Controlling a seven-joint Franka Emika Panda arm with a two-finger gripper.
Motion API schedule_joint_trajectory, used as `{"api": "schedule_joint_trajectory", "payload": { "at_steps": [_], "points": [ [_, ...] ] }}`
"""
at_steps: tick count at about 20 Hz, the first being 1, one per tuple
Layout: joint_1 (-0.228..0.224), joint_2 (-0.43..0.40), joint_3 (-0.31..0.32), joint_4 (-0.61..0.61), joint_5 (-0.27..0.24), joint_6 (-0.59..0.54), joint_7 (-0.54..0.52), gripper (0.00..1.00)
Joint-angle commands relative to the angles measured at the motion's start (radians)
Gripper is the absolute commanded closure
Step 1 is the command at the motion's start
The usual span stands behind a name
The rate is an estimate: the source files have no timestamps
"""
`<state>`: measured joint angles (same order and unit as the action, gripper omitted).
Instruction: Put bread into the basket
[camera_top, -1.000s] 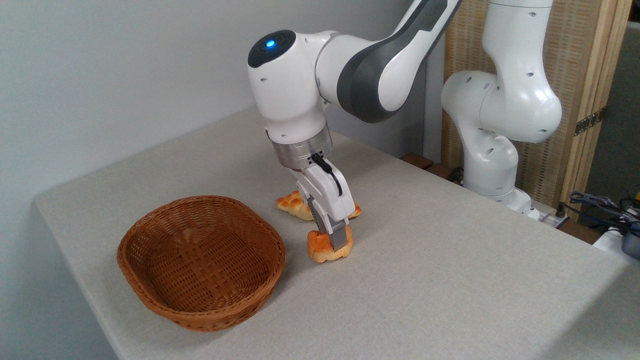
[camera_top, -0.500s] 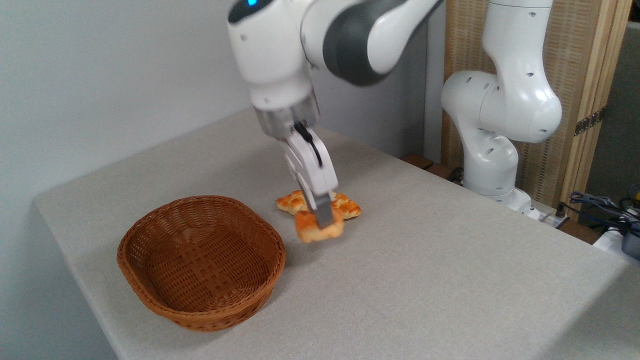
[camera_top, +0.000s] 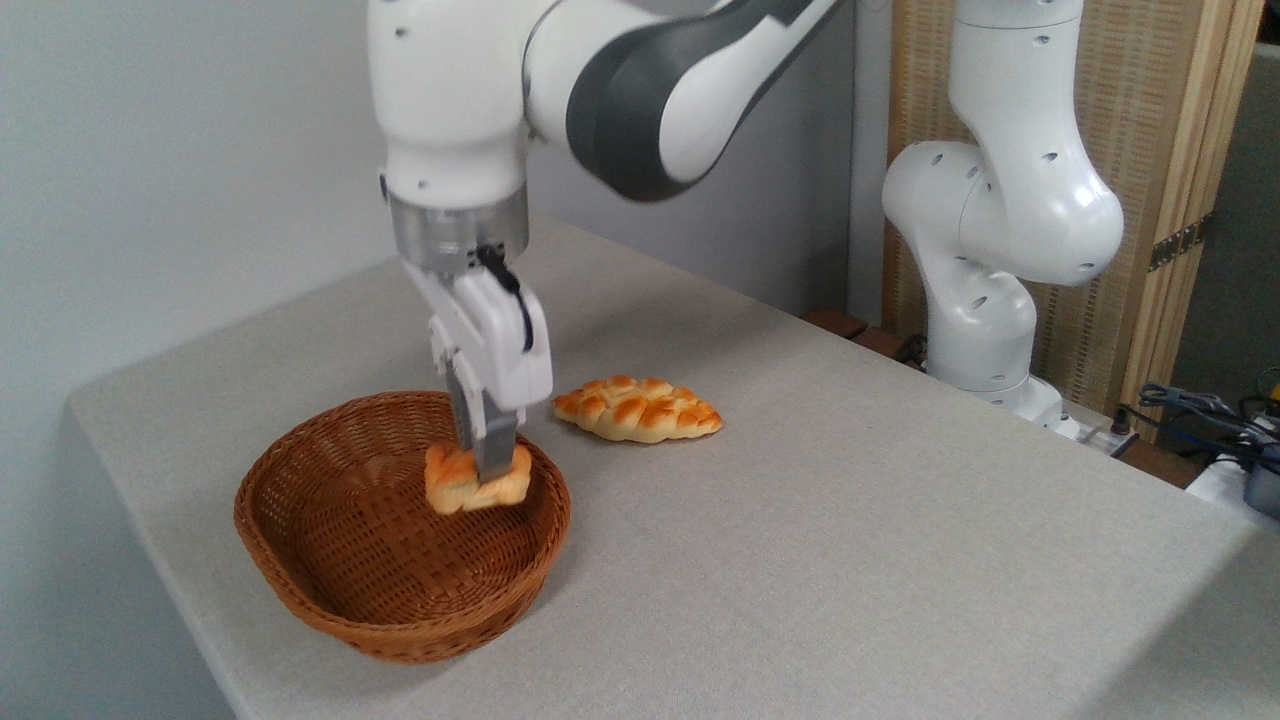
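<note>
The bread, a small orange-golden knotted roll, hangs in the air over the right half of the basket. My gripper points straight down and is shut on it, with one grey finger crossing its front. The oval brown wicker basket rests on the left part of the table and holds nothing inside. The roll sits about level with the basket's far rim and does not touch the weave.
A longer braided oval loaf lies on the grey tablecloth just right of the basket. The arm's white base stands at the table's back right. Cables lie off the far right edge. The table edge runs close to the left of the basket.
The gripper has lifted the roll off the table and carried it left, from beside the braided loaf to above the basket. The braided loaf is now fully uncovered.
</note>
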<state>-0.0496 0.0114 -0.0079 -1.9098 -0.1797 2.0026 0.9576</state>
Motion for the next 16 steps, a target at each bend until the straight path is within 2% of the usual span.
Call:
{"api": "schedule_joint_trajectory", "payload": {
  "at_steps": [1, 2, 3, 5, 16],
  "points": [
    [-0.003, 0.087, -0.013, 0.015, -0.024, 0.111, -0.014, 0.63],
    [-0.003, 0.096, -0.029, 0.014, -0.023, 0.122, -0.013, 0.45],
    [-0.003, 0.107, -0.033, 0.014, -0.02, 0.127, -0.013, 0.1],
    [-0.001, 0.113, -0.037, 0.014, -0.012, 0.127, -0.011, 0.0],
    [-0.001, 0.096, -0.035, 0.018, -0.02, 0.117, -0.008, 0.0]
  ]
}}
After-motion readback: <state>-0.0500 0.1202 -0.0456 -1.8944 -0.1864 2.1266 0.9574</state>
